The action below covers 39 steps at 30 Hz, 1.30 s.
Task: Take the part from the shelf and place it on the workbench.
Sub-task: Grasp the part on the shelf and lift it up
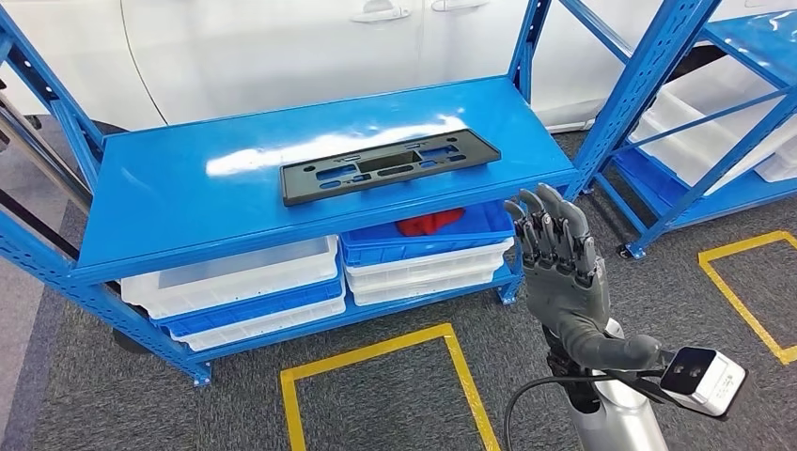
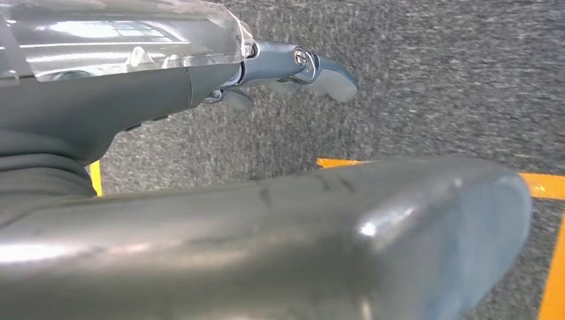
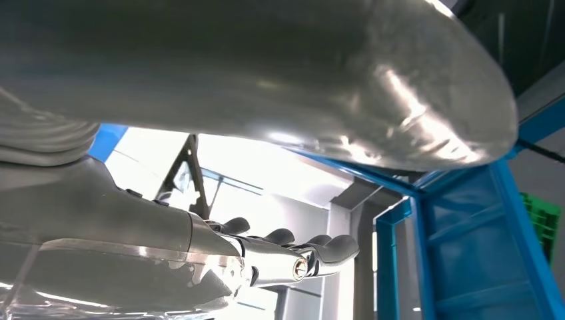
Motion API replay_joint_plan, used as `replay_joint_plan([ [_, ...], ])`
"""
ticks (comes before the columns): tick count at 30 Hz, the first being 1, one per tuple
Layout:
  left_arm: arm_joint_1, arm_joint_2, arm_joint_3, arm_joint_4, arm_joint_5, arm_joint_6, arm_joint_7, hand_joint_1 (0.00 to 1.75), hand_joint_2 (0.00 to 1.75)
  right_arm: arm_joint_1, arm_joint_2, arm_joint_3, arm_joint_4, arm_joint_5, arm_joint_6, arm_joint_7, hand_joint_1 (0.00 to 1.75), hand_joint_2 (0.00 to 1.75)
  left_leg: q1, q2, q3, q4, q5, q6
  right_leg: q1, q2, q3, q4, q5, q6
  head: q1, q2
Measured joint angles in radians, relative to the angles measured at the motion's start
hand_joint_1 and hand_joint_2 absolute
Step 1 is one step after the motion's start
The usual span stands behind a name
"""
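Note:
A flat black rectangular part (image 1: 389,166) with several cut-out slots lies on the top board of the blue shelf (image 1: 169,202), right of its middle. My right hand (image 1: 556,265) is raised in front of the shelf's right front corner, fingers spread and pointing up, holding nothing. It stands right of the part and nearer to me, apart from it. In the right wrist view the right hand (image 3: 280,257) shows straight fingers against a bright white and grey background, left of blue uprights. In the left wrist view my left hand (image 2: 293,70) hangs over grey carpet, fingers extended and holding nothing.
White and blue bins (image 1: 249,287) sit stacked on the lower shelf, one holding a red item (image 1: 430,224). A second blue rack (image 1: 714,122) stands at the right. Yellow tape squares (image 1: 376,362) mark the grey carpet. A white car body (image 1: 282,47) is behind the shelf.

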Motion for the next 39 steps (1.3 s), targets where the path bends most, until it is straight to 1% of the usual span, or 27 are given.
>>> replay_joint_plan([
  [1,-0.001,-0.003,0.001,0.001,0.001,0.0,-0.002,0.0,0.0,-0.007,-0.001,0.002,0.003,-0.001,0.001,0.0,0.0,0.0,-0.002,0.0,0.003,0.0,-0.004,-0.003,0.005,-0.002,0.023,-0.056,0.021,-0.009,0.0,0.0],
  [2,-0.001,-0.005,0.001,0.001,0.002,-0.001,-0.003,0.0,0.0,-0.012,-0.002,0.003,0.005,-0.002,0.001,0.001,0.0,0.0,-0.002,0.0,0.005,0.0,-0.007,-0.007,0.01,-0.003,0.037,-0.09,0.029,-0.015,0.0,0.0],
  [4,-0.002,-0.006,0.002,0.002,0.002,-0.002,-0.006,0.0,0.0,-0.018,-0.004,0.007,0.009,-0.004,0.0,0.002,0.0,0.0,0.0,0.002,0.006,-0.003,-0.011,-0.017,0.014,-0.003,0.043,-0.109,0.023,-0.019,0.0,0.0],
  [6,-0.003,-0.006,0.002,0.002,0.002,-0.003,-0.006,0.0,0.0,-0.02,-0.006,0.01,0.011,-0.005,-0.001,0.002,0.0,0.0,0.0,0.003,0.008,0.004,-0.021,-0.027,0.007,-0.002,0.056,-0.124,0.024,-0.023,0.0,0.0],
  [7,-0.004,-0.006,0.002,0.002,0.002,-0.004,-0.007,0.0,0.0,-0.021,-0.007,0.012,0.012,-0.004,-0.002,0.002,0.0,0.0,0.001,0.003,-0.003,0.031,-0.035,-0.033,0.004,-0.005,0.065,-0.132,0.024,-0.026,0.0,0.0],
  [8,-0.004,-0.006,0.002,0.002,0.002,-0.005,-0.008,0.0,0.0,-0.023,-0.007,0.015,0.013,-0.001,-0.005,0.003,0.0,0.0,0.003,0.003,-0.026,0.079,-0.056,-0.039,0.001,-0.008,0.073,-0.138,0.022,-0.029,0.0,0.0],
  [10,-0.003,-0.006,0.002,0.002,0.002,-0.006,-0.008,0.0,0.0,-0.025,-0.007,0.018,0.017,0.013,-0.013,0.003,0.0,0.0,0.009,0.003,-0.101,0.211,-0.103,-0.049,0.001,-0.016,0.084,-0.139,0.013,-0.034,0.0,0.0],
  [11,-0.001,-0.006,0.002,0.002,0.002,-0.006,-0.008,0.0,0.0,-0.025,-0.007,0.019,0.019,0.02,-0.017,0.003,0.0,0.0,0.012,0.003,-0.135,0.259,-0.11,-0.053,0.001,-0.019,0.089,-0.139,0.008,-0.034,0.0,0.0],
  [12,0.001,-0.006,0.003,0.002,0.002,-0.006,-0.008,0.0,0.0,-0.024,-0.007,0.02,0.02,0.027,-0.02,0.003,0.0,0.0,0.014,0.003,-0.153,0.274,-0.097,-0.057,0.001,-0.023,0.096,-0.138,0.001,-0.033,0.0,0.0],
  [13,0.002,-0.006,0.003,0.002,0.002,-0.006,-0.008,0.0,0.0,-0.024,-0.007,0.02,0.022,0.032,-0.021,0.003,0.0,0.0,0.017,0.005,-0.151,0.247,-0.064,-0.06,0.0,-0.028,0.104,-0.136,-0.007,-0.03,0.0,0.0],
  [14,0.003,-0.006,0.003,0.002,0.002,-0.007,-0.008,0.0,0.0,-0.024,-0.007,0.02,0.023,0.034,-0.021,0.003,0.0,0.0,0.019,0.013,-0.13,0.185,-0.017,-0.061,-0.002,-0.034,0.113,-0.133,-0.016,-0.027,0.0,0.0],
  [16,0.001,-0.006,0.003,0.002,0.001,-0.009,-0.008,0.0,0.0,-0.025,-0.008,0.02,0.025,0.036,-0.021,0.002,0.0,0.0,0.014,0.05,-0.08,0.062,0.042,-0.055,0.002,-0.047,0.129,-0.127,-0.034,-0.016,0.0,0.0],
  [17,-0.001,-0.007,0.003,0.003,0.001,-0.01,-0.008,0.0,0.0,-0.025,-0.008,0.02,0.026,0.036,-0.021,0.002,0.0,0.0,0.011,0.064,-0.067,0.029,0.05,-0.047,0.005,-0.054,0.132,-0.124,-0.041,-0.011,0.0,0.0],
  [18,-0.003,-0.007,0.003,0.003,0.001,-0.011,-0.008,0.0,0.0,-0.025,-0.009,0.02,0.027,0.036,-0.021,0.001,0.0,0.0,0.007,0.07,-0.064,0.02,0.044,-0.037,0.009,-0.061,0.134,-0.123,-0.046,-0.005,0.0,0.0],
  [20,-0.003,-0.007,0.003,0.003,0.001,-0.012,-0.009,0.0,0.0,-0.027,-0.011,0.021,0.027,0.036,-0.021,0.001,0.0,0.0,0.008,0.052,-0.065,0.016,0.04,-0.02,0.011,-0.077,0.14,-0.124,-0.054,0.005,0.0,0.0],
  [22,-0.002,-0.008,0.003,0.003,0.001,-0.012,-0.009,0.0,0.0,-0.029,-0.013,0.021,0.027,0.035,-0.021,0.001,0.0,0.0,0.01,0.032,-0.056,0.01,0.038,-0.008,0.005,-0.059,0.133,-0.093,-0.078,0.016,0.0,0.0],
  [24,-0.004,-0.008,0.003,0.003,0.001,-0.013,-0.01,0.0,0.0,-0.03,-0.016,0.021,0.029,0.036,-0.021,0.001,0.0,0.0,0.012,0.012,-0.05,0.006,0.035,0.001,-0.001,-0.023,0.074,0.017,-0.125,0.024,0.0,0.0],
  [26,-0.005,-0.008,0.003,0.003,-0.001,-0.015,-0.01,0.0,0.0,-0.027,-0.018,0.02,0.032,0.037,-0.023,0.0,0.0,0.0,0.011,-0.01,-0.046,0.006,0.031,0.005,-0.003,-0.01,-0.012,0.145,-0.159,0.027,0.0,0.0],
  [27,-0.005,-0.008,0.003,0.003,-0.002,-0.017,-0.011,0.0,0.0,-0.025,-0.019,0.02,0.034,0.036,-0.023,0.0,0.0,0.0,0.011,-0.019,-0.042,0.006,0.027,0.006,-0.003,-0.009,-0.04,0.171,-0.149,0.027,0.0,0.0],
  [28,-0.004,-0.008,0.003,0.003,-0.004,-0.018,-0.012,0.0,0.0,-0.024,-0.019,0.02,0.035,0.034,-0.023,0.0,0.0,0.0,0.01,-0.027,-0.036,0.006,0.023,0.006,-0.003,-0.008,-0.048,0.158,-0.118,0.025,0.0,0.0],
  [30,0.0,-0.008,0.003,0.003,-0.007,-0.02,-0.013,0.0,0.0,-0.023,-0.021,0.018,0.036,0.026,-0.02,0.0,0.0,0.0,0.009,-0.04,-0.019,0.006,0.012,0.004,-0.002,-0.004,-0.015,0.036,-0.02,0.015,0.0,0.0],
  [31,0.001,-0.008,0.003,0.003,-0.007,-0.02,-0.014,0.0,0.0,-0.023,-0.021,0.017,0.036,0.022,-0.019,0.0,0.0,0.0,0.008,-0.045,-0.012,0.006,0.006,0.0,0.0,-0.002,0.008,-0.028,0.014,0.01,0.0,0.0],
  [32,0.002,-0.008,0.003,0.003,-0.008,-0.021,-0.014,0.0,0.0,-0.022,-0.022,0.016,0.036,0.019,-0.018,0.0,0.0,0.0,0.007,-0.048,-0.008,0.006,0.001,-0.004,0.003,0.001,0.025,-0.074,0.032,0.005,0.0,0.0],
  [34,0.003,-0.008,0.003,0.004,-0.009,-0.021,-0.014,0.0,0.0,-0.019,-0.023,0.014,0.037,0.016,-0.017,-0.001,0.0,0.0,0.006,-0.051,-0.005,0.004,-0.006,-0.016,0.008,0.004,0.036,-0.103,0.028,-0.003,0.0,0.0],
  [36,0.003,-0.007,0.003,0.004,-0.009,-0.021,-0.014,0.0,0.0,-0.014,-0.023,0.011,0.038,0.015,-0.016,-0.002,0.0,0.0,0.005,-0.046,0.001,0.002,-0.014,-0.028,0.005,0.005,0.045,-0.115,0.025,-0.012,0.0,0.0],
  [38,0.001,-0.005,0.003,0.004,-0.01,-0.022,-0.015,0.0,0.0,-0.01,-0.024,0.01,0.038,0.015,-0.017,-0.003,0.0,0.0,0.005,-0.028,-0.018,0.055,-0.045,-0.038,-0.001,0.001,0.062,-0.128,0.022,-0.023,0.0,0.0],
  [39,0.001,-0.004,0.003,0.004,-0.01,-0.022,-0.016,0.0,0.0,-0.008,-0.024,0.009,0.039,0.016,-0.018,-0.003,0.0,0.0,0.008,-0.018,-0.047,0.114,-0.072,-0.042,-0.001,-0.001,0.069,-0.131,0.019,-0.027,0.0,0.0],
])
